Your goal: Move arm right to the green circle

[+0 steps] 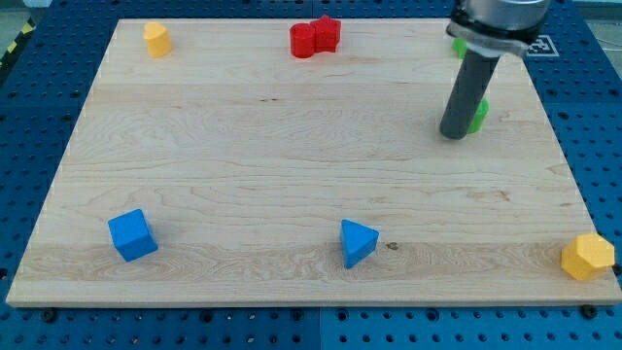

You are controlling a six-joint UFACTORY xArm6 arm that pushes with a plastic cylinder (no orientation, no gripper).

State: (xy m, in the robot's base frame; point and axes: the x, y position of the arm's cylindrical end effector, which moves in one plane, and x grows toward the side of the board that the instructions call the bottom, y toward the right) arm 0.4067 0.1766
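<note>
My tip point(454, 134) stands on the board at the view's upper right. A green block point(479, 115) sits just to its right, mostly hidden behind the rod, so its shape is hard to make out. It touches or nearly touches the rod. Another bit of green point(457, 47) shows at the view's top right, behind the arm's body.
Two red blocks point(315, 37) sit together at the top centre. A yellow block point(156, 39) is at the top left. A blue cube point(131, 235) is at the bottom left, a blue triangle point(357, 242) at bottom centre, a yellow hexagon-like block point(587, 257) at the bottom right edge.
</note>
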